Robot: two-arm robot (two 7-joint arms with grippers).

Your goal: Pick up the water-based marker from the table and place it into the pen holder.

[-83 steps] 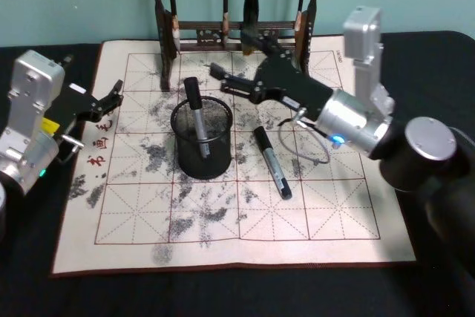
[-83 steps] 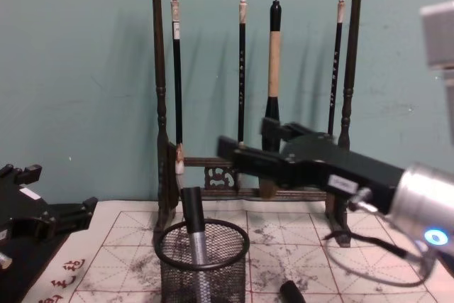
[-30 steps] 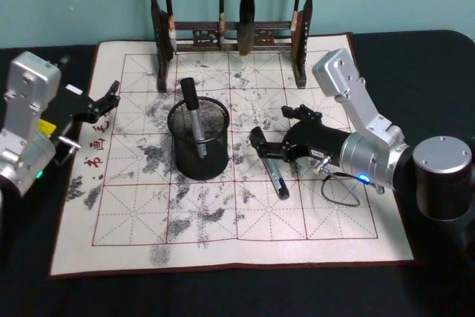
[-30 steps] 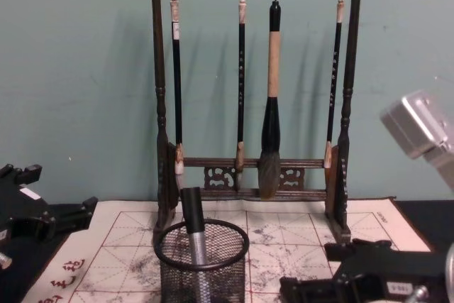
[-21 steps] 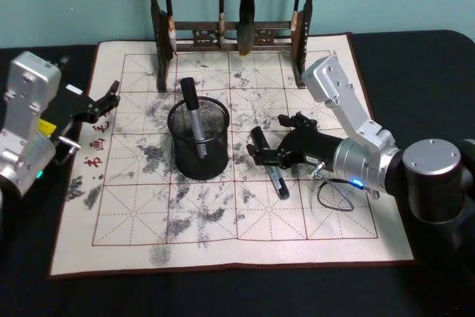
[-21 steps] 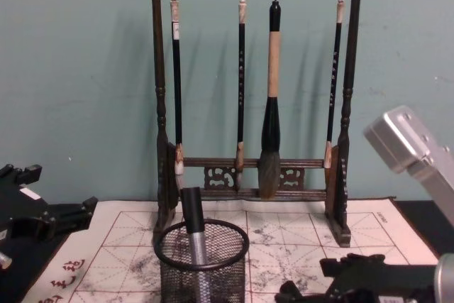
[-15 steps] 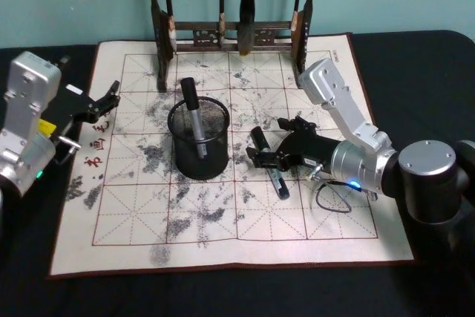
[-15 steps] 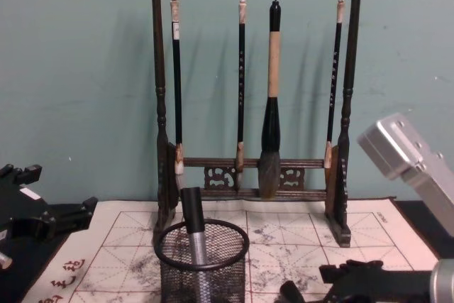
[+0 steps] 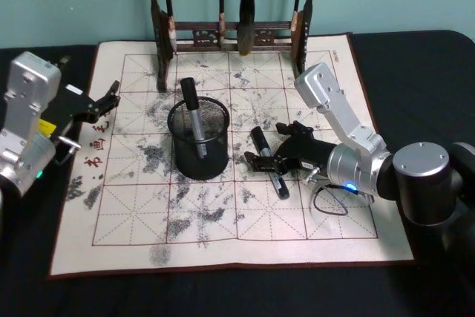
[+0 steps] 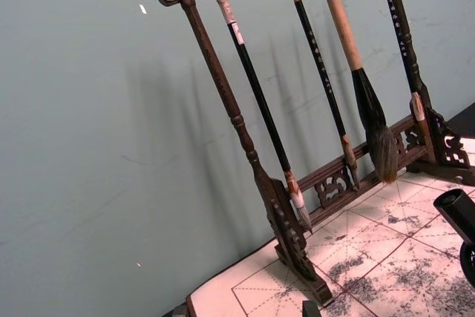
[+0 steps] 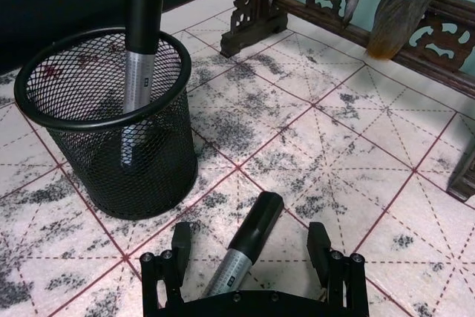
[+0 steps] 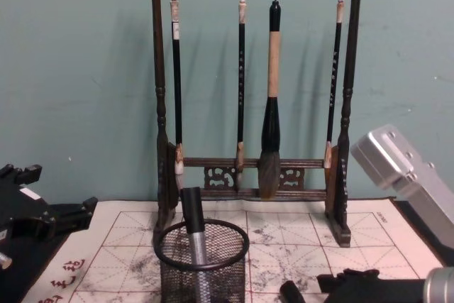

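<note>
Where the water-based marker (image 11: 254, 220) lies flat on the ink-stained grid mat (image 9: 223, 246), near the pen holder (image 9: 199, 159) on its right, the right gripper (image 11: 249, 241) sits low over the barrel. Its fingers (image 11: 180, 241) are spread wide, one on either side, with nothing clamped; whether a pad touches the barrel cannot be made out. The marker's black cap points toward the brush rack (image 9: 230, 35). A second marker (image 9: 191, 103) stands tilted inside the holder. The left gripper (image 9: 111, 96) rests at the mat's left edge.
</note>
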